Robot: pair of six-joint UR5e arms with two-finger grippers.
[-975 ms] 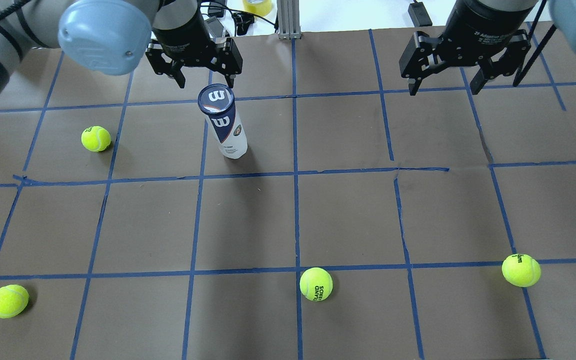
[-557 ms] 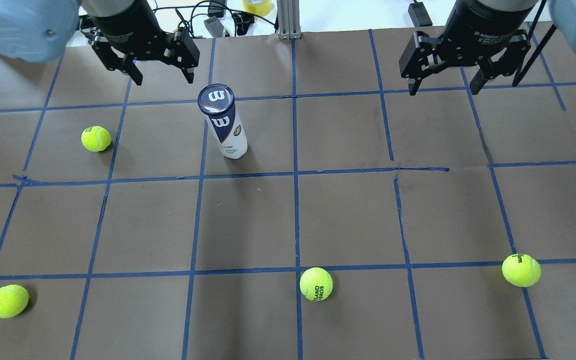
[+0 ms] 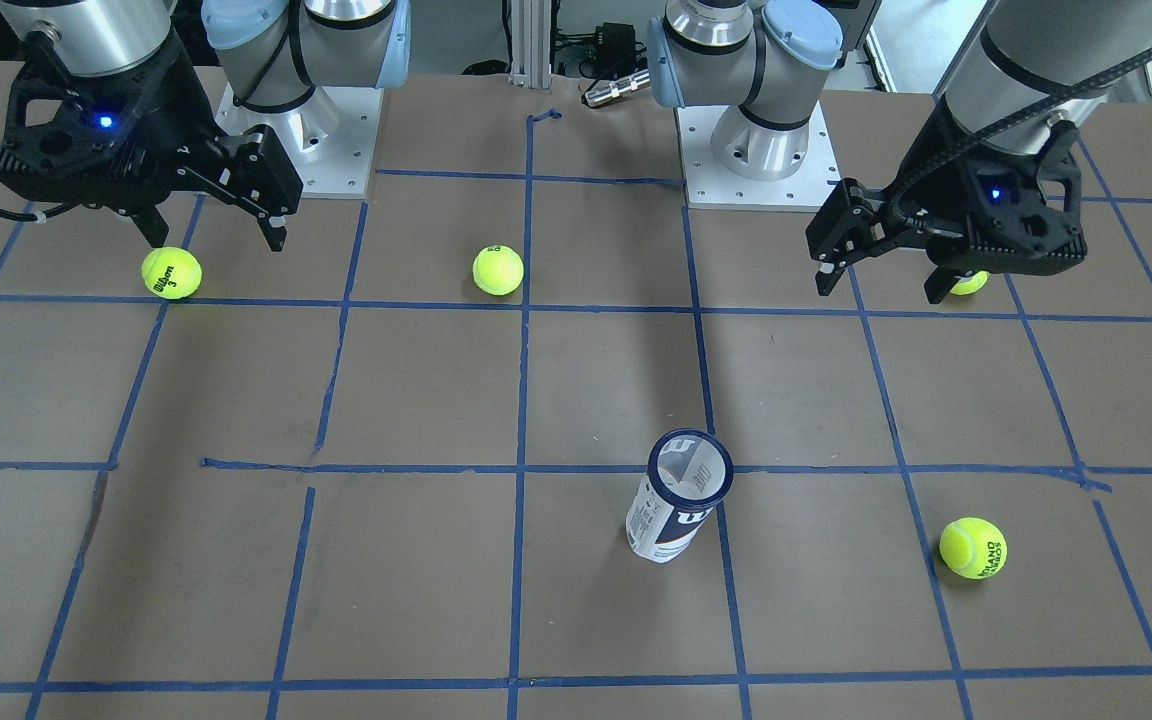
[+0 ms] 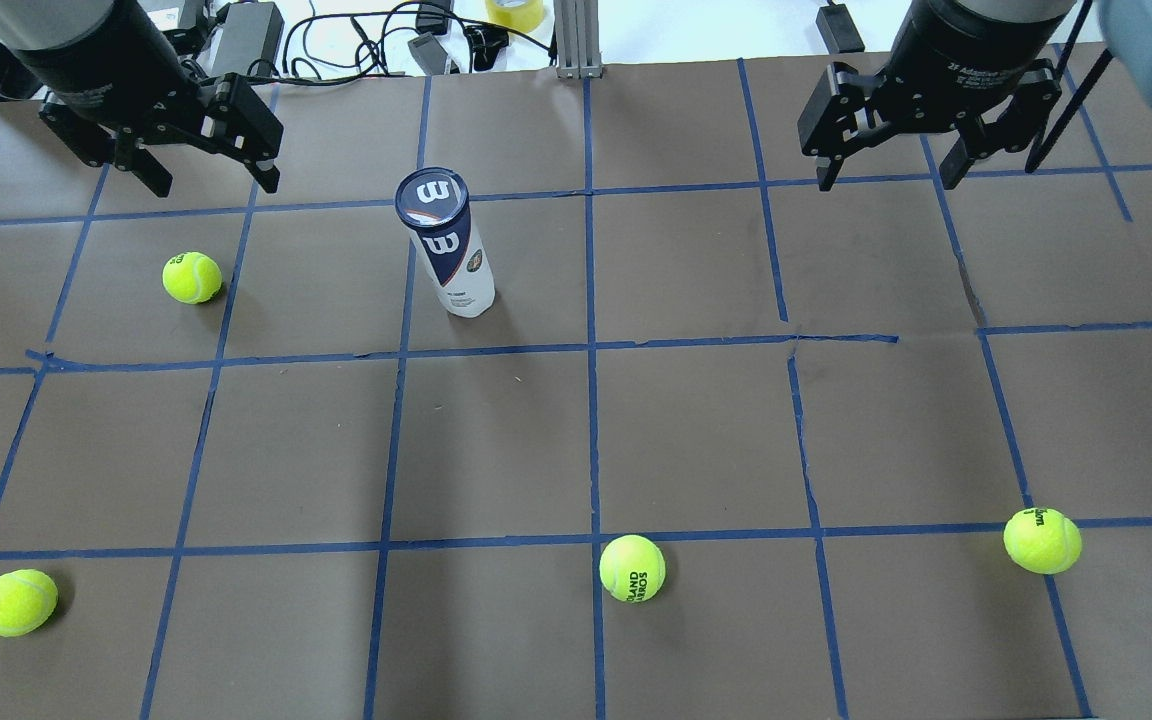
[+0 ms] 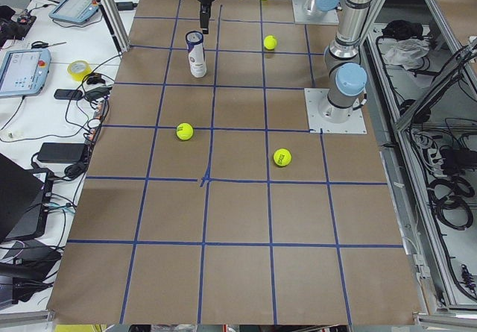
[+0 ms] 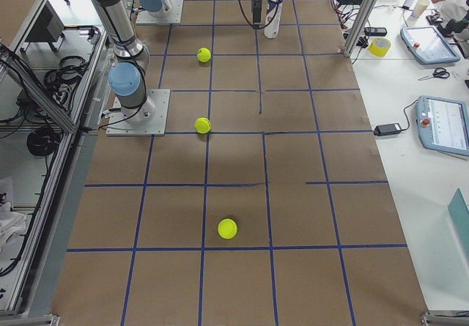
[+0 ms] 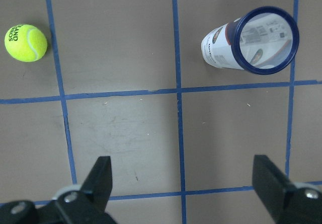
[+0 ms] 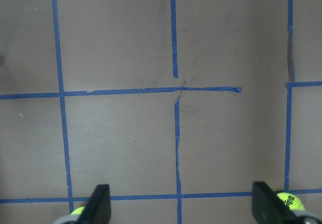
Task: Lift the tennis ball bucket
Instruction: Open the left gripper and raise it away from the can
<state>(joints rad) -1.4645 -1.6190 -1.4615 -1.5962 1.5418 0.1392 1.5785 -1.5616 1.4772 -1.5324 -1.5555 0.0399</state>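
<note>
The tennis ball bucket (image 4: 451, 255) stands upright on the brown table, with a navy rim and band at the top and a white body below. It also shows in the front view (image 3: 676, 500) and at the upper right of the left wrist view (image 7: 251, 45). My left gripper (image 4: 214, 185) is open and empty. It hangs above the table, well to the left of the bucket and apart from it. My right gripper (image 4: 886, 180) is open and empty, far to the right of the bucket. The right wrist view does not show the bucket.
Several yellow-green tennis balls lie on the table: one (image 4: 192, 277) left of the bucket, one (image 4: 17, 602) at the near left, one (image 4: 632, 568) near the middle, one (image 4: 1042, 540) at the near right. Blue tape lines cross the brown table (image 4: 696, 430). Cables lie beyond its far edge.
My left gripper has moved from just behind the bucket's top to well left of it, still open. The bucket and the right arm have not moved.
</note>
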